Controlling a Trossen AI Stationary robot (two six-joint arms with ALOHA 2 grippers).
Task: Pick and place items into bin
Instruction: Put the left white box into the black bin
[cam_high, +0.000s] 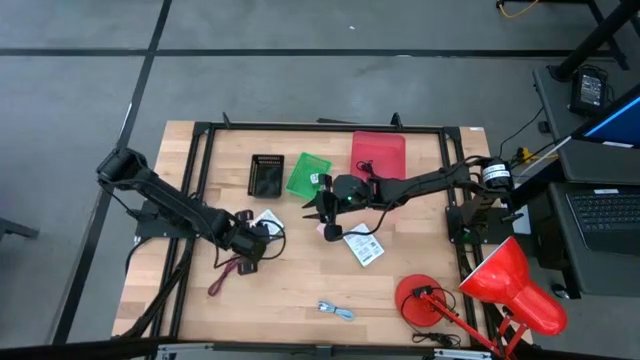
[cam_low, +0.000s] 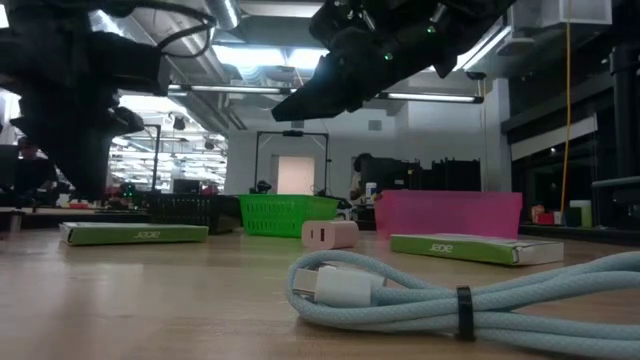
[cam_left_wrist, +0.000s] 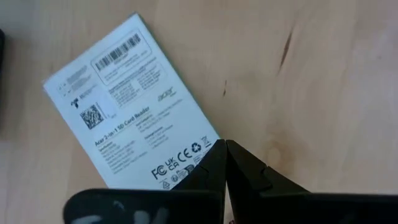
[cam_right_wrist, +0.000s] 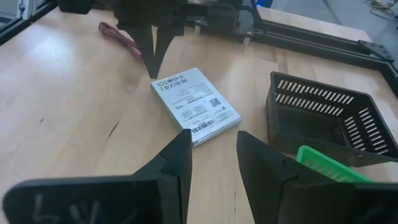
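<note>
One white printed packet (cam_high: 268, 218) lies flat on the table; it shows again in the right wrist view (cam_right_wrist: 196, 104) and the left wrist view (cam_left_wrist: 134, 106). My left gripper (cam_left_wrist: 225, 148) is shut and points down at that packet's corner; the right wrist view shows my left gripper (cam_right_wrist: 153, 70) from the front. My right gripper (cam_right_wrist: 214, 146) is open and hovers above the table just right of this packet, raised in the low view (cam_low: 300, 105). A second packet (cam_high: 363, 248), a red cord (cam_high: 222, 280), a blue-white cable (cam_low: 400, 290) and a small pale block (cam_low: 330, 234) lie untouched. My left gripper's shut fingertips (cam_left_wrist: 214, 155) come from above, pointing down, at the packet's corner with the printed marks (cam_left_wrist: 180, 171). I cannot tell whether they touch it. The packet lies flat on the table.
A black slatted bin (cam_high: 266, 176), a green bin (cam_high: 307, 175) and a red bin (cam_high: 378, 155) stand in a row toward the far edge. A red desk lamp (cam_high: 500, 285) fills the near right corner. A black frame (cam_high: 300, 127) borders the table.
</note>
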